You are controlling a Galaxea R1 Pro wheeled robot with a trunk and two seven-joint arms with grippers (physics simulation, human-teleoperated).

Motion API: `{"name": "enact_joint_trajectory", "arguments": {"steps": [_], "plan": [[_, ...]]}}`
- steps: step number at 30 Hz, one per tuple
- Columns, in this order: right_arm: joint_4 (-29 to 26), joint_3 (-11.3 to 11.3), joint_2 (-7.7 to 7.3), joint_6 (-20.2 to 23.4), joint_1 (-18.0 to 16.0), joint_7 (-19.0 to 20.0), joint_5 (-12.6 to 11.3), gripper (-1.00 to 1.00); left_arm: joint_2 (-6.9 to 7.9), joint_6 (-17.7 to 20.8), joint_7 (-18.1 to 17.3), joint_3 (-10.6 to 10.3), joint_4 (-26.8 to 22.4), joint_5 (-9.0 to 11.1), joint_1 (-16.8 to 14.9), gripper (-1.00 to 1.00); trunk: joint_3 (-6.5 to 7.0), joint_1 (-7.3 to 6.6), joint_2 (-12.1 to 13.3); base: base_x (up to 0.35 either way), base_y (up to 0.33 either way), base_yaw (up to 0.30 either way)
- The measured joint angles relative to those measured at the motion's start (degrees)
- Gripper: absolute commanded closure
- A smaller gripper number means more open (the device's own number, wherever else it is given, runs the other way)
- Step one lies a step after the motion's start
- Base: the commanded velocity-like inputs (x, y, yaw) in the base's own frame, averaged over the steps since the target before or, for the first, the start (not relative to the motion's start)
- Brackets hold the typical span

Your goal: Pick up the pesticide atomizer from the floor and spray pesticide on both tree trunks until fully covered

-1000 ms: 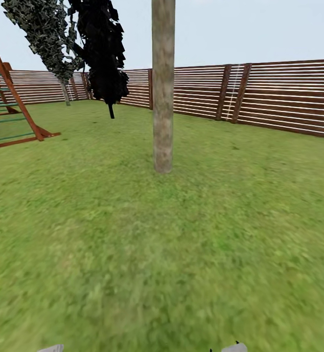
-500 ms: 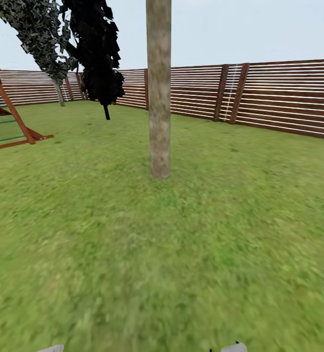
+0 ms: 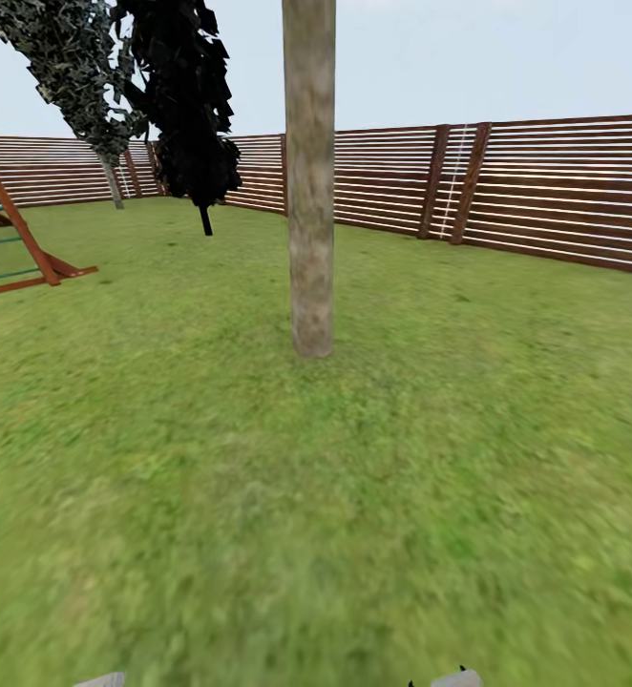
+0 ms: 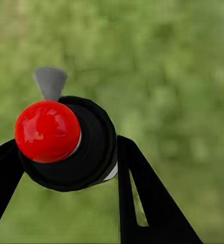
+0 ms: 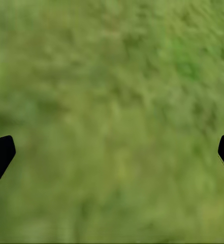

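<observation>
Head view: pale grey-brown mottled tree trunk (image 3: 310,181) stands straight on the green lawn (image 3: 259,496), centre of frame, base at mid-distance. Against a second ago the trunk base sits lower and the trunk looks wider; the whole picture has shifted, so the camera has drawn nearer, not the tree. Brown horizontal-slat wooden fence (image 3: 545,191) runs along the far side and right. Dark narrow cypress-like tree (image 3: 187,105) far left of the trunk, with a paler grey-green one (image 3: 68,67) beside it. Red-brown wooden climbing frame (image 3: 10,239) at far left, now cut further by the frame edge than before. Left wrist view: small dark pesticide atomizer with a round red top (image 4: 66,142) and a grey nozzle sits pinched in the left gripper (image 4: 68,168), black fingers (image 4: 152,203) pressed to either side of the bottle, blurred grass behind. Right wrist view: right gripper (image 5: 112,152) spread wide, a black fingertip at each edge, blurred grass between them, holding nothing.
</observation>
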Motion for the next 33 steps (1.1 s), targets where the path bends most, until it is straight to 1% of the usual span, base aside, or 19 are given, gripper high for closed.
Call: {"name": "enact_joint_trajectory", "arguments": {"steps": [33], "plan": [[0.0, 0.0, -0.02, 0.0, 0.0, 0.0, 0.0, -1.0, 0.0, 0.0, 0.0, 0.0, 0.0, 0.0, 0.0, 1.0, 0.0, 0.0, 0.0, 0.338, 0.0, 0.0]]}}
